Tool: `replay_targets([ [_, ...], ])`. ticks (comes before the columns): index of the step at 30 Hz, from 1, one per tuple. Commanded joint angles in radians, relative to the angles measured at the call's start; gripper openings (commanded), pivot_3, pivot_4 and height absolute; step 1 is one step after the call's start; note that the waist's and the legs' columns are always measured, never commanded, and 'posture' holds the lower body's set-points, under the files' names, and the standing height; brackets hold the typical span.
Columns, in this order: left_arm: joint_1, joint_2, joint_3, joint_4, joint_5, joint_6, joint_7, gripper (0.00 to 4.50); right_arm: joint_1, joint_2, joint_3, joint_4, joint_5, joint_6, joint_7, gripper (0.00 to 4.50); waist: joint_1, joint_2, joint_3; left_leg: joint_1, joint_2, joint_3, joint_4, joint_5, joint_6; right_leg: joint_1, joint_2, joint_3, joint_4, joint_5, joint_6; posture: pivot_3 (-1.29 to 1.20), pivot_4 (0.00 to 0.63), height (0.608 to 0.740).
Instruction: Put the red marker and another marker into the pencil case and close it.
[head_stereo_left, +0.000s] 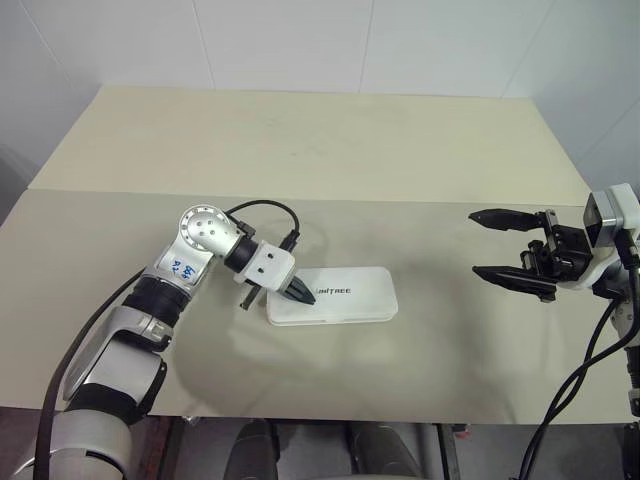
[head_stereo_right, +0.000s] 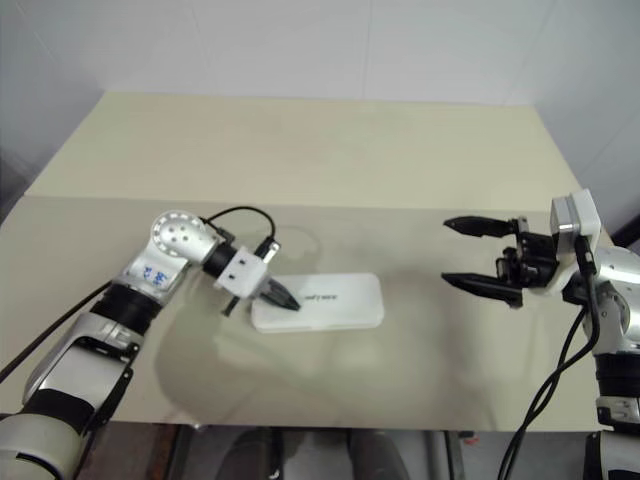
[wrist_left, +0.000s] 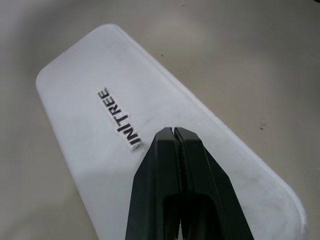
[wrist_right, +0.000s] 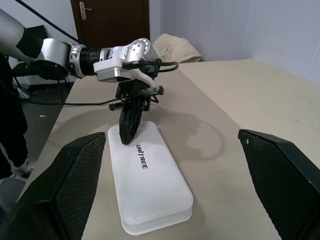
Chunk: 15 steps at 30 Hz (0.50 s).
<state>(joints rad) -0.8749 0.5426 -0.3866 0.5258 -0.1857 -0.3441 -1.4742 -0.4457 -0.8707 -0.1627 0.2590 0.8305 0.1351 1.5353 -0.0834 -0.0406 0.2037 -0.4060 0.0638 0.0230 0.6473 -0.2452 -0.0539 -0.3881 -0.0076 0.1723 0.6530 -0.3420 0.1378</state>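
The pencil case (head_stereo_left: 345, 293) is a flat white box with dark lettering. It lies lid side up in the middle of the table. My left gripper (head_stereo_left: 300, 293) is shut, and its tip (wrist_left: 173, 131) rests on the lid near the case's left end, beside the lettering. My right gripper (head_stereo_left: 474, 242) hovers open over the right side of the table, pointing left at the case and well apart from it. Its wide-spread fingers (wrist_right: 75, 175) frame the case (wrist_right: 155, 185). The red marker and the other marker are out of view.
The beige table (head_stereo_left: 400, 150) has a seam running across it behind the case. Its front edge lies close below the case. A black cable (head_stereo_left: 265, 207) loops off my left wrist. Beyond the table's left end stand a dark door (wrist_right: 112, 20) and a pale bundle (wrist_right: 175, 47).
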Motion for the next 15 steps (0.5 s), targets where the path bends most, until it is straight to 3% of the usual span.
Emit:
replay_targets([
  [1, 0.023, -0.011, 0.1, -0.048, -0.071, 0.073, 0.038, 0.03, -0.008, -0.005, -0.012, -0.003, 0.006, -0.006, 0.079, 4.5, 0.0, 0.0, 0.0, 0.0, 0.0, 0.0, 0.0, 0.0, 0.0, -0.001, 0.0, 0.0, 0.0, 0.0, 0.0, 0.0, 0.15, 0.74],
  [4, 0.073, -0.009, 0.179, -0.117, -0.137, 0.138, 0.059, 0.03, -0.018, -0.006, -0.006, 0.005, 0.003, -0.002, 0.079, 4.5, -0.004, 0.0, 0.0, 0.0, 0.001, 0.0, -0.001, 0.0, 0.0, -0.002, 0.0, 0.0, 0.0, 0.0, 0.0, 0.0, 0.15, 0.74],
  [7, 0.133, 0.013, 0.246, -0.203, -0.236, 0.211, 0.005, 0.66, -0.037, -0.008, 0.004, 0.022, -0.001, -0.001, 0.079, 4.5, -0.004, 0.001, 0.001, 0.0, 0.001, 0.0, -0.001, 0.0, 0.0, -0.002, 0.001, 0.0, 0.002, 0.0, 0.0, 0.0, 0.15, 0.74],
  [15, 0.274, 0.11, 0.395, -0.318, -0.319, 0.331, 0.02, 3.26, -0.092, -0.017, 0.04, 0.081, -0.012, -0.022, 0.079, 4.5, -0.001, 0.001, 0.001, 0.0, 0.001, 0.0, 0.0, 0.0, 0.001, -0.001, 0.0, 0.0, 0.003, 0.0, 0.0, 0.0, 0.15, 0.74],
])
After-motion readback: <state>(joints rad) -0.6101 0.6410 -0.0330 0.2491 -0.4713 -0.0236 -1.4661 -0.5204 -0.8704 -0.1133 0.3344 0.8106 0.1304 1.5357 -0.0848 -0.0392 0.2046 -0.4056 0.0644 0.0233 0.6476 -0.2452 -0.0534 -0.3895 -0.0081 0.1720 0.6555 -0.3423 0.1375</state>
